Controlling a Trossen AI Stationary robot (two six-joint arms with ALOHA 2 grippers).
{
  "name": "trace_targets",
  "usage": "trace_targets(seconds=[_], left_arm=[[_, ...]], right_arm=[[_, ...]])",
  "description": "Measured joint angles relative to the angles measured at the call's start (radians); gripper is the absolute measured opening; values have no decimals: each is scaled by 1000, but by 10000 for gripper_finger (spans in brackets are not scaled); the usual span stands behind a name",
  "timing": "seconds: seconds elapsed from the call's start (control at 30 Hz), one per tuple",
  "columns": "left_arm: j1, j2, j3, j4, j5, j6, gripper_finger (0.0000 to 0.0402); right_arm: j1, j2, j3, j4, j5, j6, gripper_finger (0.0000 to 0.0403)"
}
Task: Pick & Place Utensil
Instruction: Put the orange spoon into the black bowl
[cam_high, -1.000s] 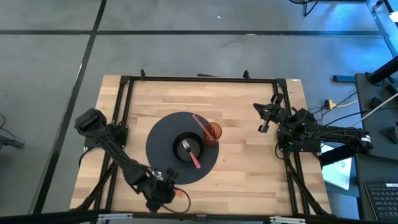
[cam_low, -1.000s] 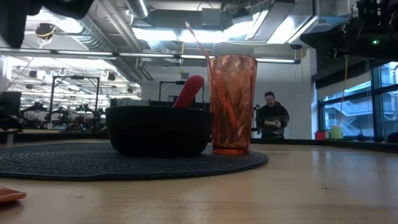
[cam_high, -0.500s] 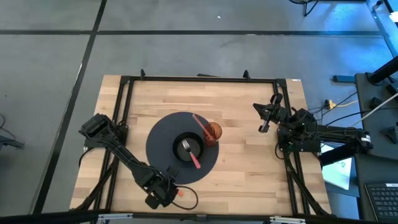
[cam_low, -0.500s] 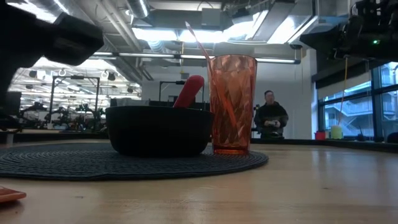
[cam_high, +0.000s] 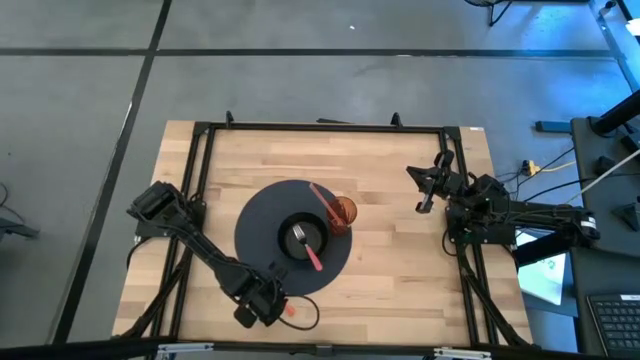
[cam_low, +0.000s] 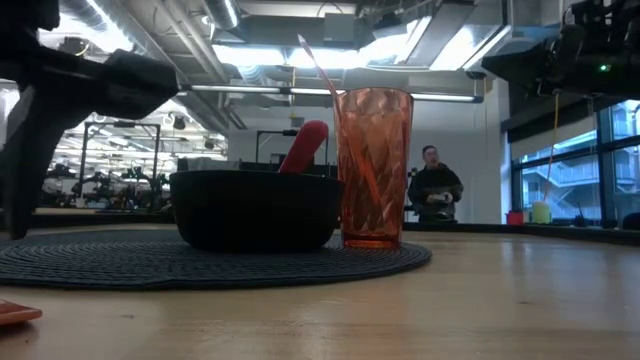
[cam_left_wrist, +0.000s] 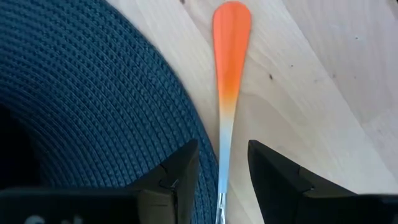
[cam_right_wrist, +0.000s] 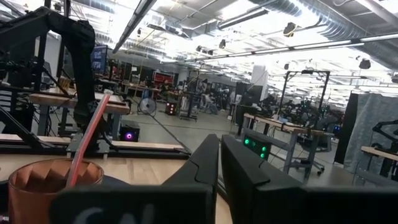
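Down at the near edge of the light wooden table (cam_high: 400, 260), my left gripper (cam_left_wrist: 220, 186) hangs with its two dark fingers (cam_left_wrist: 176, 177) parted, one on each side of the slim utensil with the orange handle fading to pale blue (cam_left_wrist: 229, 93). That utensil lies flat on the wood just beside the rim of the round dark woven placemat (cam_high: 262, 225), and neither finger is touching it that I can see; its working end is hidden beneath me. From above, my left gripper (cam_high: 262, 303) sits at the mat's near edge with the orange tip (cam_high: 291, 309) poking out beside it. On the mat stands a black bowl (cam_low: 255, 208) holding a red-handled utensil (cam_low: 302, 146), and touching the bowl's side is a ribbed orange plastic tumbler (cam_low: 374, 166) with a straw in it. My right gripper (cam_high: 432, 181) waits well apart over the table's far right side, its fingers (cam_right_wrist: 244, 168) pressed nearly together on nothing. A person (cam_low: 436, 190) stands in the room beyond.
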Motion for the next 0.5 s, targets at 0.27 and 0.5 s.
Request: trace_targets(seconds=[0.27,0.5], left_arm=[[10,47,1,12,27,8,132],[13,75,4,17,61,10,128]], right_arm=[[0,0,0,0,0,0,21],[0,0,0,-1,0,8,21]])
